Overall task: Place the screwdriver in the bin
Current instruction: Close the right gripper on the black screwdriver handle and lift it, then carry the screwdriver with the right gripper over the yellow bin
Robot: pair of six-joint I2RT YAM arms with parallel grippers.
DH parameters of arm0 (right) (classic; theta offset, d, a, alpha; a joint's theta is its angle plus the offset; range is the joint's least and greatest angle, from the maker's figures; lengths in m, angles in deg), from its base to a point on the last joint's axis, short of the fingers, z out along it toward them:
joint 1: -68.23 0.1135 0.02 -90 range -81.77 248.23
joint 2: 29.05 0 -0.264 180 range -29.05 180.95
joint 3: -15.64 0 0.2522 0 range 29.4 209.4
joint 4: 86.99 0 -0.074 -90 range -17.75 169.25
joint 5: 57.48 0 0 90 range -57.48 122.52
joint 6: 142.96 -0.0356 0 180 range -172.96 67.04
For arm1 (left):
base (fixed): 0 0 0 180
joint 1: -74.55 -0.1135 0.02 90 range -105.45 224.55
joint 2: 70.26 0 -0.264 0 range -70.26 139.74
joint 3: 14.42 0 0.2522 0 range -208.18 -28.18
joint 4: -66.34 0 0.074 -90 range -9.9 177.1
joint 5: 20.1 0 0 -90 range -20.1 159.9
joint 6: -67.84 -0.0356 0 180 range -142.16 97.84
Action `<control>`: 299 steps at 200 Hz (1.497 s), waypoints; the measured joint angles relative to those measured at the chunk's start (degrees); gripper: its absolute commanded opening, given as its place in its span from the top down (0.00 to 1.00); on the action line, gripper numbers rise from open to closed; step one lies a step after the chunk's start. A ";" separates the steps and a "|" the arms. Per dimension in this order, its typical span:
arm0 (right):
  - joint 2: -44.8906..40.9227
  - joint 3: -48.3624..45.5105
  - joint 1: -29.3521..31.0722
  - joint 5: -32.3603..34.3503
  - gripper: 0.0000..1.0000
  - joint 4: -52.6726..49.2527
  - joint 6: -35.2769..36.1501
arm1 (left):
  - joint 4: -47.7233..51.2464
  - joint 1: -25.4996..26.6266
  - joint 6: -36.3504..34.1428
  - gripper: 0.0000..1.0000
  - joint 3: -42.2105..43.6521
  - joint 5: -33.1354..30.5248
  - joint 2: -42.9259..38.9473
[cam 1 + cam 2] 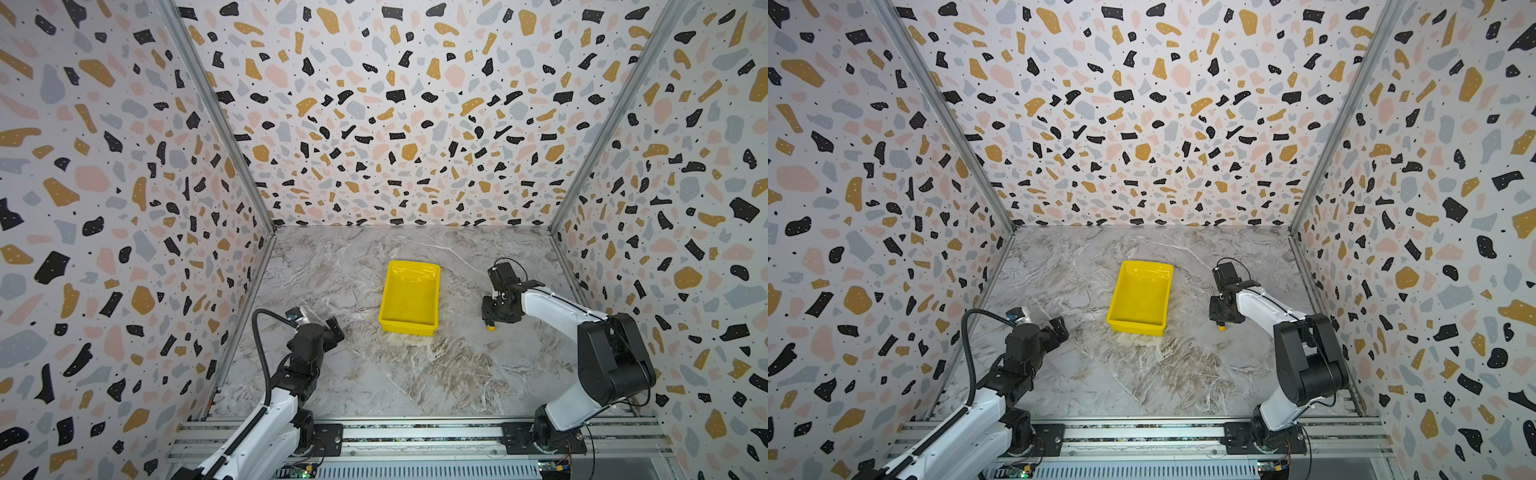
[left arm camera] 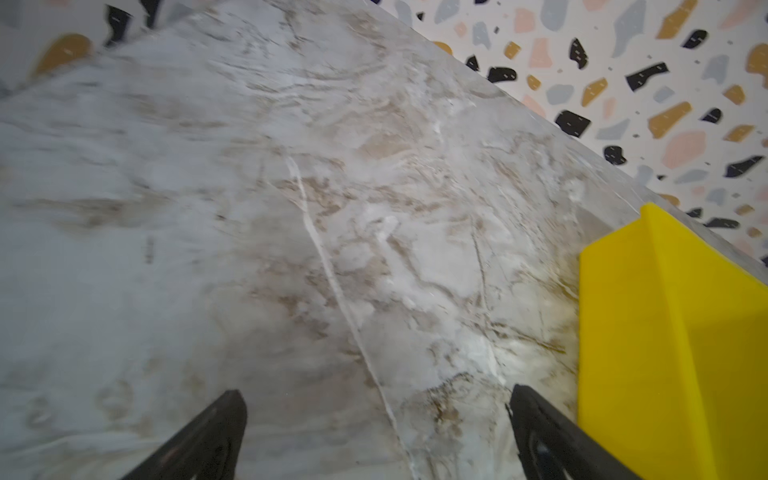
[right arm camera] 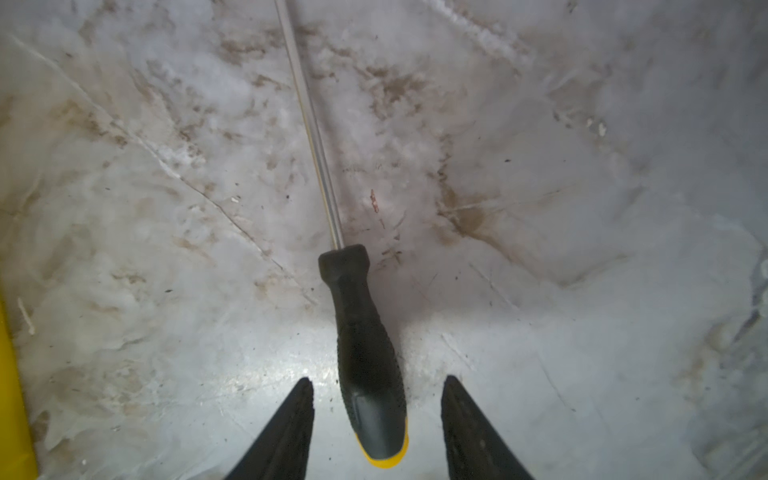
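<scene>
Marble table (image 3: 582,291): screwdriver (image 3: 365,353) between right gripper (image 3: 376,399) fingers, untouched.

**Room around the bin**

We see bare surface (image 1: 415,374) along every side of the bin (image 1: 409,297). Near its right-hand side, the screwdriver (image 3: 365,349) lies between the right pincer (image 3: 376,399) fingers, gaps on both sides.

No text, label, brand, number or sign can be read in any view. The bright yellow rectangular plastic bin (image 1: 409,297) carries no marking that shows, the black screwdriver handle with its yellow butt end (image 3: 368,353) bears no legible print, and the marbled grey worktop (image 1: 374,374) shows only veining.
</scene>
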 measured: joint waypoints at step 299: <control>-0.28 2.08 5.27 -1.07 1.00 -1.73 -11.74 | 0.15 1.64 0.48 0.00 -3.96 -0.09 9.51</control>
